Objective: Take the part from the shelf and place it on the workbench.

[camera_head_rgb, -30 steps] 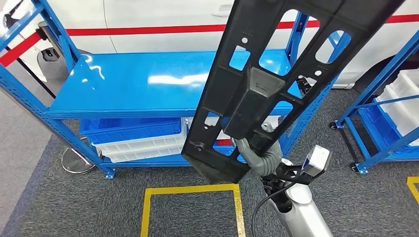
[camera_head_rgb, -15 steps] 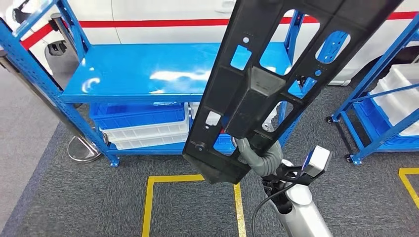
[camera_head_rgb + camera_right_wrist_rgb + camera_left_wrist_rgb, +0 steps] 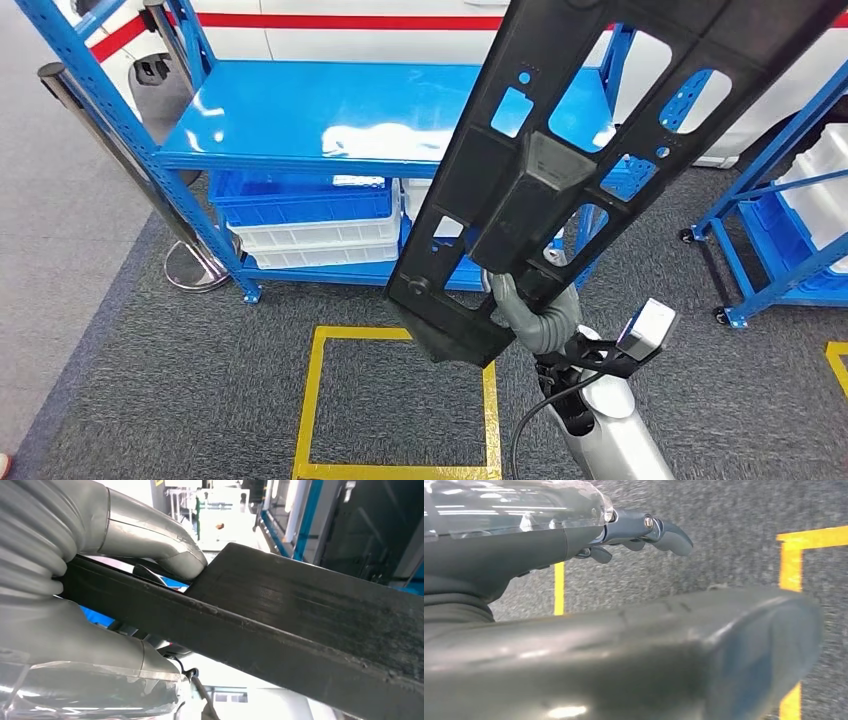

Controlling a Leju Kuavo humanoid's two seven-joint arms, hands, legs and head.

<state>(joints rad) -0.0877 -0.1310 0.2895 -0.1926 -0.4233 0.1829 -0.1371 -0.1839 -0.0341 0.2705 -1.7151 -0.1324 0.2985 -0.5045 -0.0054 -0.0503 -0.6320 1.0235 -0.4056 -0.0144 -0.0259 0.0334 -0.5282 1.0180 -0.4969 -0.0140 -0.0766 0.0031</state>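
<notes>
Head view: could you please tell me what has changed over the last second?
The whole scene has slid right and up in the picture, so the camera moved, not the blue metal shelf or the yellow floor square. The right hand still holds the long black plastic panel the same way; nothing was released.

A yellow taped square (image 3: 398,400) marks the grey carpet (image 3: 150,380). Just beyond the square sit stacked blue and white bins (image 3: 315,215). Well to the left of the square stands a barrier post (image 3: 130,160) on a round base. A white car (image 3: 380,30) with a red stripe is parked far beyond the square.
</notes>
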